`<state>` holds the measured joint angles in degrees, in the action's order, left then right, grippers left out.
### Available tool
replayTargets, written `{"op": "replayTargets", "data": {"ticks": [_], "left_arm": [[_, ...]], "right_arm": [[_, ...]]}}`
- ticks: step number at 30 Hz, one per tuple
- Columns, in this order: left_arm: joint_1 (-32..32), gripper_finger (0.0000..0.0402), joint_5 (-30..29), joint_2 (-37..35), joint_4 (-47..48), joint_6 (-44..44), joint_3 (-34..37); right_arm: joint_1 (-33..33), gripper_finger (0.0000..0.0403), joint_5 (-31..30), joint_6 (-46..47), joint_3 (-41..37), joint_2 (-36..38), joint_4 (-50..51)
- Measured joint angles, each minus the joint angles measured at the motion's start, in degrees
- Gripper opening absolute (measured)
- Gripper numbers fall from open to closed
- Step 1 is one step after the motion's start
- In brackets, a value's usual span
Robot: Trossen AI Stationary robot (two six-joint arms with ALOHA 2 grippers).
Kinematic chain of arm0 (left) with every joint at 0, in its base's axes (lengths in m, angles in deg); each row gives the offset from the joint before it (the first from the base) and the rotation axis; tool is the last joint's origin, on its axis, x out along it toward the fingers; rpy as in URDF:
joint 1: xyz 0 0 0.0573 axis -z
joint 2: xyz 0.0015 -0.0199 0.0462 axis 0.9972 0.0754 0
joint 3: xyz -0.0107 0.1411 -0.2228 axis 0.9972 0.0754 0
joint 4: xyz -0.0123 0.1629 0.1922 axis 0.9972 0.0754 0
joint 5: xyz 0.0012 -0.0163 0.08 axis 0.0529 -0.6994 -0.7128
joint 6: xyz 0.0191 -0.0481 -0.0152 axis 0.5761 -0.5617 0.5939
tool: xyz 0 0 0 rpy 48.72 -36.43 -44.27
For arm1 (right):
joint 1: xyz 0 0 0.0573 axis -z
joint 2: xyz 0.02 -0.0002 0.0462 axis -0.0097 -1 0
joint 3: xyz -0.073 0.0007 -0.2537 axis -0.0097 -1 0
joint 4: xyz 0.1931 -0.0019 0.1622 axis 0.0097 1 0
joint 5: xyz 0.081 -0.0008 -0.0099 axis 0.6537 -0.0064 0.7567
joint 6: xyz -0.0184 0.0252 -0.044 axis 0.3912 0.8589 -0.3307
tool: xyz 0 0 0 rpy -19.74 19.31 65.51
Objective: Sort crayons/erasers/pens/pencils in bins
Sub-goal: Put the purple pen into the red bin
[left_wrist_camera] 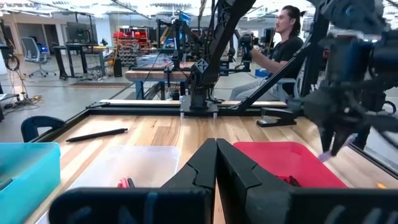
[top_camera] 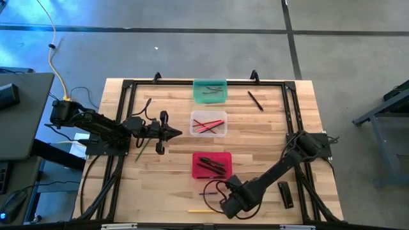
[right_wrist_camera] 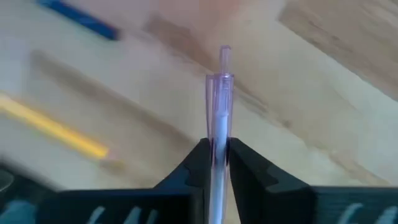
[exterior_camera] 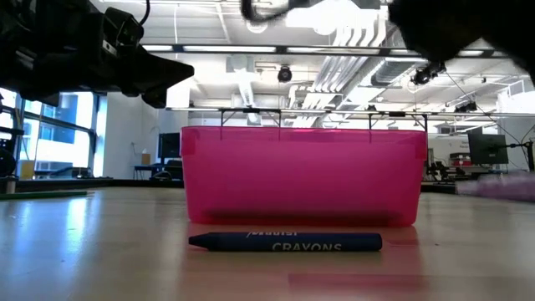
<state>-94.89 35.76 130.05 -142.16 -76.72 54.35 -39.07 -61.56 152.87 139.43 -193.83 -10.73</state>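
Right gripper clamped on clear purple pen above bench; left gripper closed, empty.

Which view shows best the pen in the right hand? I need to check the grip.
The right wrist view: the clear purple pen stands pinched between the right hand's fingers. The left wrist and low views show it only as a blur, and the high view hides it.

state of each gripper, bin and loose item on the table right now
left gripper: shut, empty, over the table beside the clear bin
right gripper: shut on a clear pen
red bin: holds dark sticks
clear bin: holds red pencils
teal bin: holds dark sticks
blue crayon: lying flat before the red bin
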Motion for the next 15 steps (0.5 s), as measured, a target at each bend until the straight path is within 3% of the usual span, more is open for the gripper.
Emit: {"op": "replayTargets", "data": {"ticks": [8, 15], "left_arm": [[0.0, 0.0, 0.0, 0.0, 0.0, -0.02, 0.01], [0.0, 0.0, 0.0, 0.0, -0.02, -0.02, 0.02]], "right_arm": [[-0.01, 0.0023, -1.51, -3.91, 12.97, 0.21, 19.48], [1.38, 0.0022, -15.97, -11.98, 23.75, 0.32, 30.85]]}}
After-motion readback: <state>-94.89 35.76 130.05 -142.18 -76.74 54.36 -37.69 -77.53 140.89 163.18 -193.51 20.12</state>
